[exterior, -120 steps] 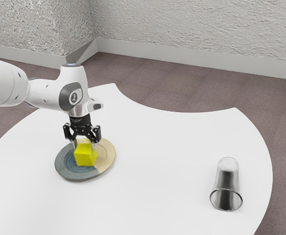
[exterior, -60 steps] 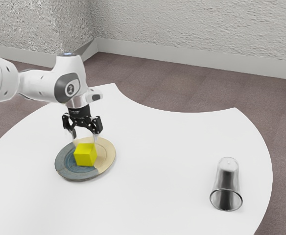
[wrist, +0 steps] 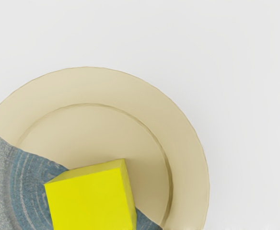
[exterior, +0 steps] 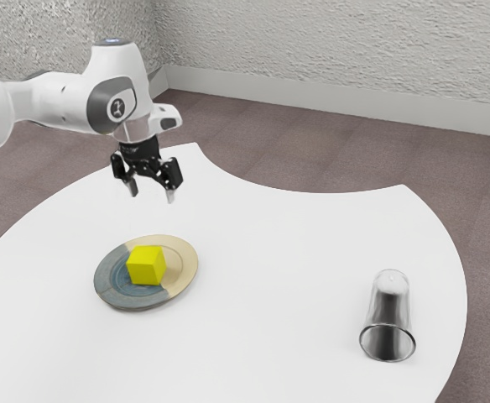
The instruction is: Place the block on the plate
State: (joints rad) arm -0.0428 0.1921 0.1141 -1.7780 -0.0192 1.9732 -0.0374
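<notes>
Jaws spread and empty, our black two-finger gripper (exterior: 152, 195) hangs well above the work, leaving its load free.
On our smooth white table (exterior: 270, 252) lies a round blue-grey and tan plate (exterior: 184, 267); the clear tapering tumbler (exterior: 389, 306) (no part of our job) stands well apart. Near the plate's middle sits our yellow cube-shaped block (exterior: 147, 265), flat and inside the rim, so we judge it steady, the placing done.

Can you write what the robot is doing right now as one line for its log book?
gripper: open, above plate | block: on plate | glass: on table
</notes>
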